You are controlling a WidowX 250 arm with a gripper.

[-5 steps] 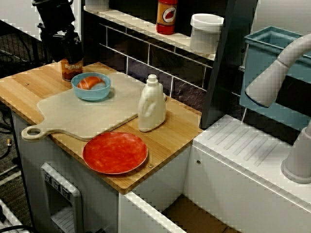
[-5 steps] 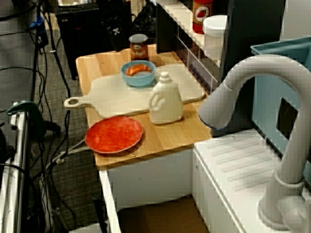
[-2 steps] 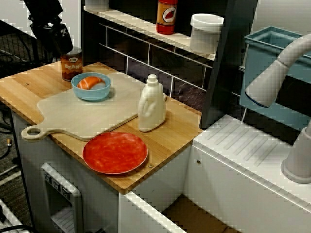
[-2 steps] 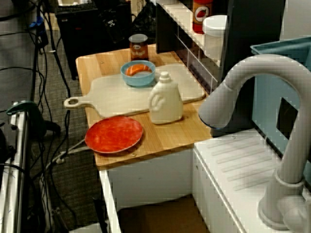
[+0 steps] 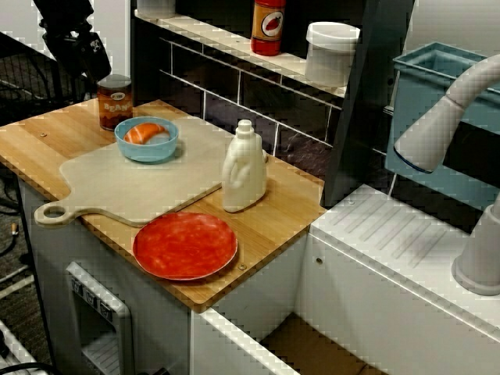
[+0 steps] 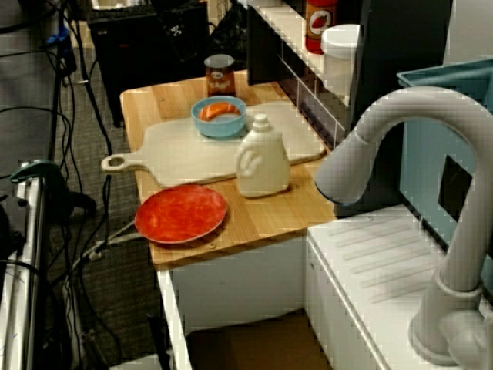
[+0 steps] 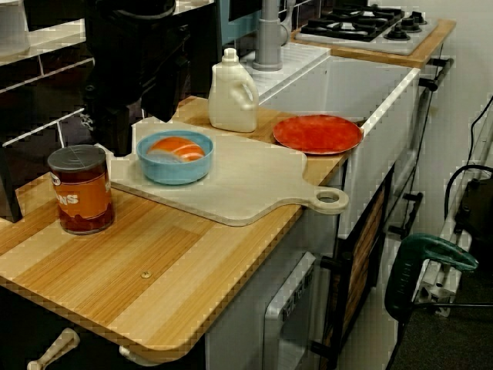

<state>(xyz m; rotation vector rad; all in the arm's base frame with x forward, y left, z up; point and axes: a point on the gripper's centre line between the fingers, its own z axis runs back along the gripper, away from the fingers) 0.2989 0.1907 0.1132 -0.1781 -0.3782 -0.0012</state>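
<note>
End effector hangs in the air over the table's far corner, dark & partly cut off by the frame edge in the high view from the sink side. In the low view from the table end, the end effector shows as two black prongs pointing down w/ a gap btw them, so the jaws look parted, w/ nothing gripped. How wide can't be told, as it's all black on black. Nearest thing is the orange-labelled can, upright on the bare wood just below the end effector and apart from it. In the low view the can sits on the camera side of the prongs, lid closed. Next out from the end effector is the blue bowl w/ an orange & white piece inside. It sits on the pale cutting board, near the can, not touching it. Further from the end effector, the white jug bottle stands upright at the board's edge. The red plate is well apart from the end effector, on the table beside the board. The view over the faucet gives the can just behind the bowl. The end effector can just be made out in that view.
</note>
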